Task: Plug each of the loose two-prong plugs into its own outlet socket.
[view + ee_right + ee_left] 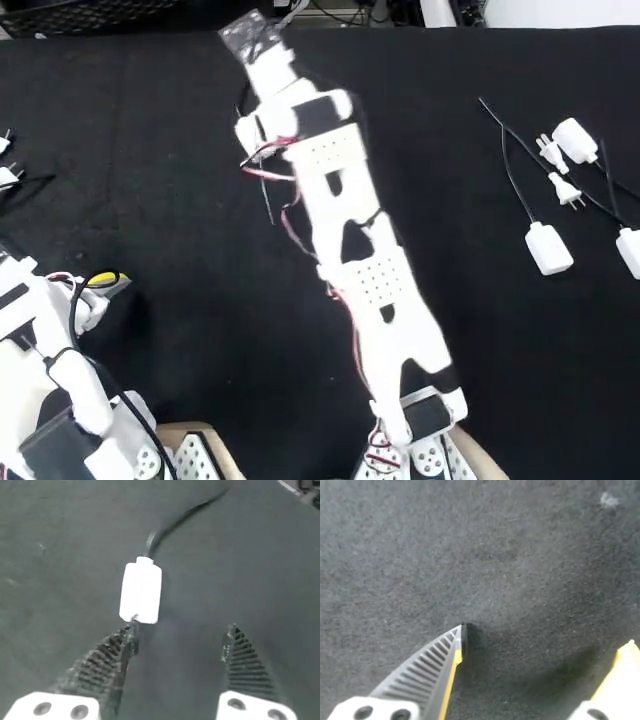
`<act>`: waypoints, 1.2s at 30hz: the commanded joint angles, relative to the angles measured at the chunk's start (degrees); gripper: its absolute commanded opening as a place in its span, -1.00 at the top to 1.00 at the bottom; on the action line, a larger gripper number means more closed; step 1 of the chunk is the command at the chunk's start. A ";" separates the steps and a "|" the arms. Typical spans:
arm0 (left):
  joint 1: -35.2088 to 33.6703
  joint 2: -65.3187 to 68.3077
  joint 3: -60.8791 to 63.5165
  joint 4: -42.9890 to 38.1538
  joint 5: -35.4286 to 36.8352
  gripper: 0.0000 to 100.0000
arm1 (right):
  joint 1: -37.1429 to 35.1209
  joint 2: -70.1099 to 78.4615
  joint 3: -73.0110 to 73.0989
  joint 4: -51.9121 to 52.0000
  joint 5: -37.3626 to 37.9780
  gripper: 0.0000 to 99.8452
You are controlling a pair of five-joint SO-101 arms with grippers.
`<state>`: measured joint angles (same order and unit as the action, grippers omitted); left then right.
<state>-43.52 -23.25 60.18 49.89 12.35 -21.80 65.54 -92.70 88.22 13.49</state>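
Standing over the black counter (pixel 150 200), I see the right arm stretched long across the middle, its end effector (pixel 255 40) up by the far edge. From its wrist, that end effector (pixel 181 630) is spread open, and a white block (pixel 141 592) on a black cord (pixel 185 515) lies flat with its near end below one fingertip (pixel 129 632). I cannot tell whether the block is a plug or a socket.

The left arm sits low at the near left corner. Its end effector (pixel 545 637), with yellow-edged fingers, is also open over dark counter cloth.

Well apart, toward the right edge, lie two loose two-prong plugs (pixel 566 190) and white outlet sockets (pixel 548 248) with thin black cables (pixel 515 170). More plug prongs (pixel 6 178) poke in at the left edge.
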 commanded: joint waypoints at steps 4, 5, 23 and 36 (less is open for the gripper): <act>0.48 -1.85 -0.13 -0.79 0.26 0.11 | 9.41 -10.24 -3.03 8.26 -0.35 0.48; 0.48 -1.85 -0.13 -0.79 0.26 0.11 | 10.73 -11.21 -2.95 10.20 0.00 0.48; 0.57 -1.85 -0.22 -0.88 0.26 0.11 | 38.59 -30.37 25.01 13.01 13.10 0.48; 1.45 -1.85 -0.13 -0.88 0.26 0.11 | 52.31 -33.36 47.43 11.78 25.23 0.48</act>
<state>-43.52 -23.25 60.18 49.89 12.35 27.69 35.82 -47.60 100.00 35.74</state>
